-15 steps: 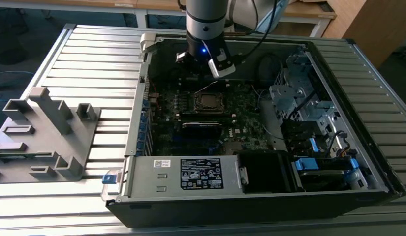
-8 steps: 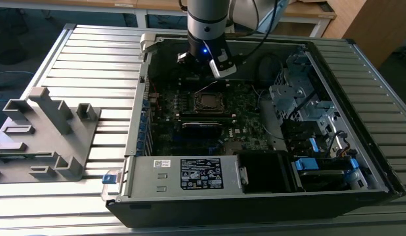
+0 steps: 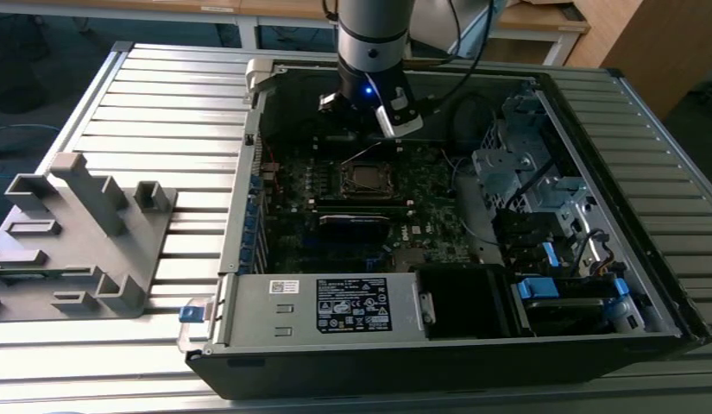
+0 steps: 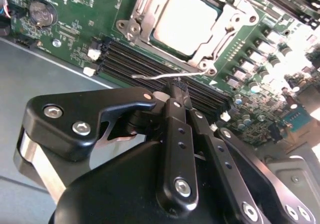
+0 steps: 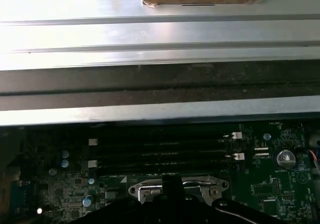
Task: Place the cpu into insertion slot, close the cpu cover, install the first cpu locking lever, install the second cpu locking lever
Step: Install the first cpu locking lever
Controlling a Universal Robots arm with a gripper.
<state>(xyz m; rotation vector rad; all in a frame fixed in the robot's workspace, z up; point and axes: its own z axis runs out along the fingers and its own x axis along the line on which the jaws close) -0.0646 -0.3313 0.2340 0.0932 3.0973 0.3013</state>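
The cpu (image 4: 184,20), a pale square chip, lies in the socket on the green motherboard, seen also in the exterior view as the cpu (image 3: 368,181). The cpu cover (image 4: 226,28), a silver frame, lies flat around it. A thin wire locking lever (image 4: 155,76) stands raised off the socket's edge, over the memory slots. My gripper (image 4: 178,88) is shut, its black fingertips pressed together right against that lever's wire. In the exterior view the gripper (image 3: 373,131) hangs inside the case, just behind the socket. The first wrist view shows the socket's hinge bracket (image 5: 177,188) by the fingers.
The open black computer case (image 3: 666,302) lies on a slatted aluminium table (image 3: 160,112). A labelled power supply (image 3: 353,306) fills its front, with drive cages (image 3: 528,172) on the exterior view's right. A grey fixture (image 3: 85,224) stands on the table on the exterior view's left. A coin battery (image 4: 41,13) sits near the memory slots (image 4: 145,59).
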